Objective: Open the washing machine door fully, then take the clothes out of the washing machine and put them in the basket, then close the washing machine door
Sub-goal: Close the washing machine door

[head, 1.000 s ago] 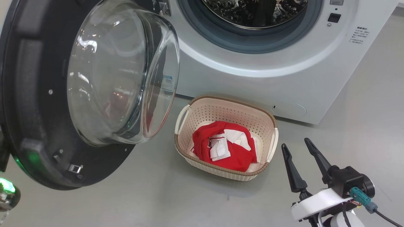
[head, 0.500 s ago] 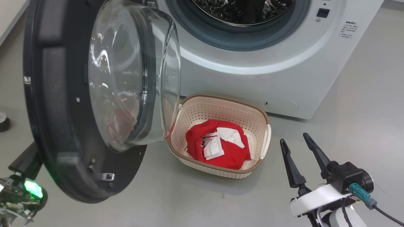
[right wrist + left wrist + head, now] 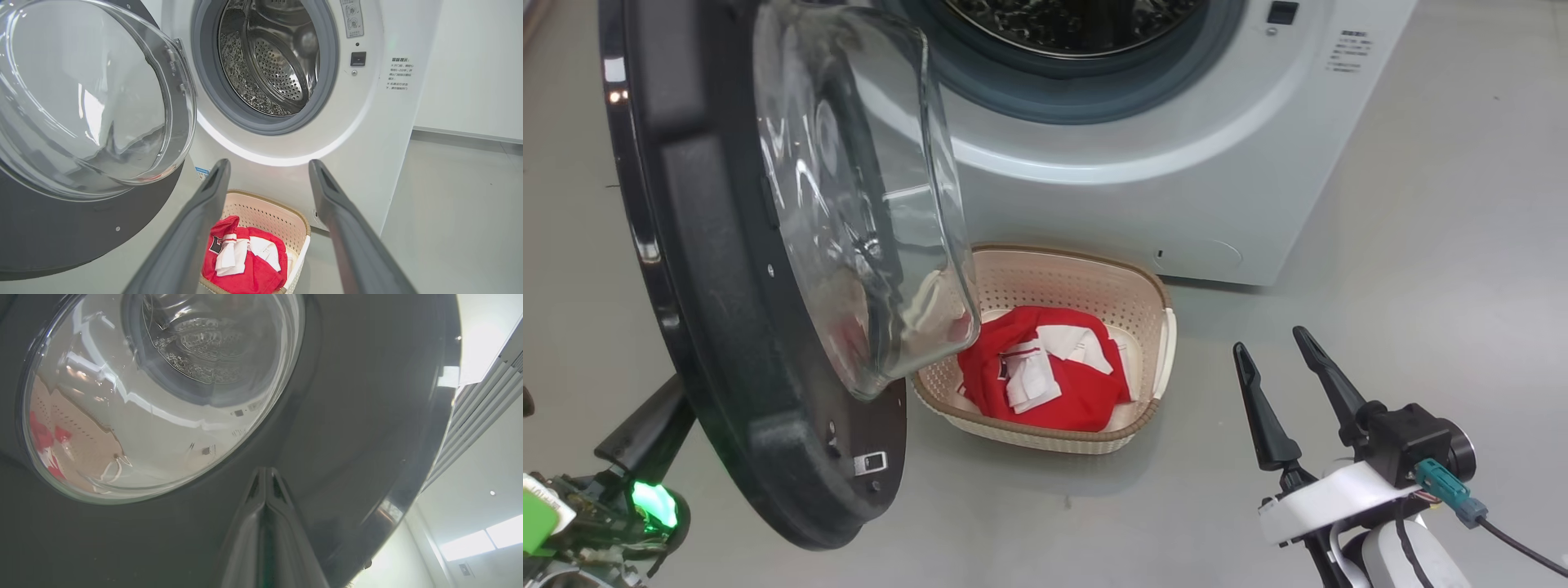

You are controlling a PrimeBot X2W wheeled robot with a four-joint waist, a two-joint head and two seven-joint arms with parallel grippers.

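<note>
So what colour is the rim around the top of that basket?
Brown, with a woven look. The basket rim shows best in the head view.

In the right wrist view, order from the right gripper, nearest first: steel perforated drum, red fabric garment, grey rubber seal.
1. Red fabric garment, low down.
2. Grey rubber seal, ahead.
3. Steel perforated drum, deepest inside.
</note>
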